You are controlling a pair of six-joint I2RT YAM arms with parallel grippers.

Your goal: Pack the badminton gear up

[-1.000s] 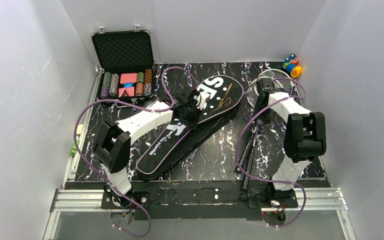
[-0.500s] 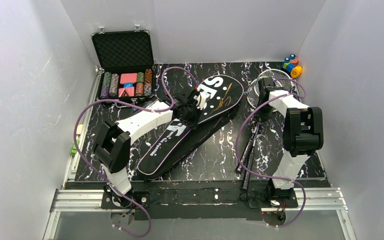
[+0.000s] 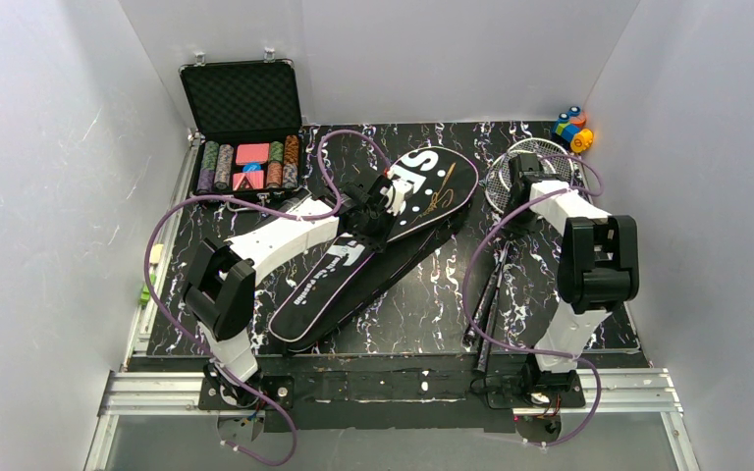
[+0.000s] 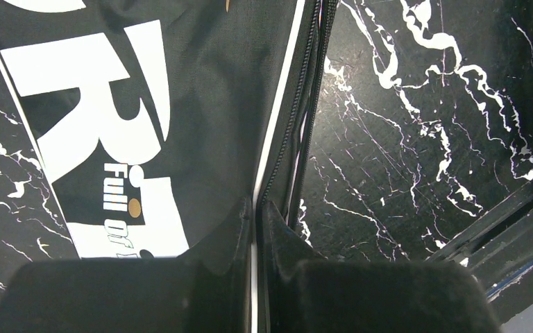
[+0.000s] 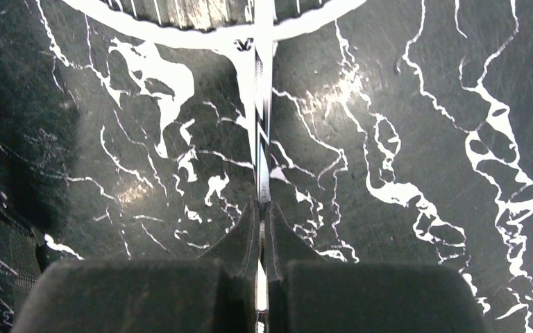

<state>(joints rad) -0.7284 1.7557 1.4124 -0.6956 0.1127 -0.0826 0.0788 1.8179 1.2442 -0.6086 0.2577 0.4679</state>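
Observation:
The black racket bag [image 3: 373, 245] lettered "SPORT" lies slantwise across the middle of the table. My left gripper [image 3: 373, 218] is shut on the bag's zipped edge [image 4: 277, 173], with the white piping between the fingers [image 4: 281, 239]. Two silver-framed rackets [image 3: 535, 162] lie at the back right, heads stacked, handles [image 3: 491, 285] pointing to the front. My right gripper [image 3: 518, 177] is shut on a racket's thin shaft [image 5: 262, 146] just below the head [image 5: 208, 10]. No shuttlecocks and no tube show.
An open black case of poker chips [image 3: 245, 162] stands at the back left. Small colourful toy blocks [image 3: 571, 128] sit in the back right corner. White walls close in the table on three sides. The rail [image 3: 393, 392] with the arm bases runs along the front.
The right arm's elbow has shifted slightly while its gripper stays on the racket shaft. The left arm and the bag have hardly moved.

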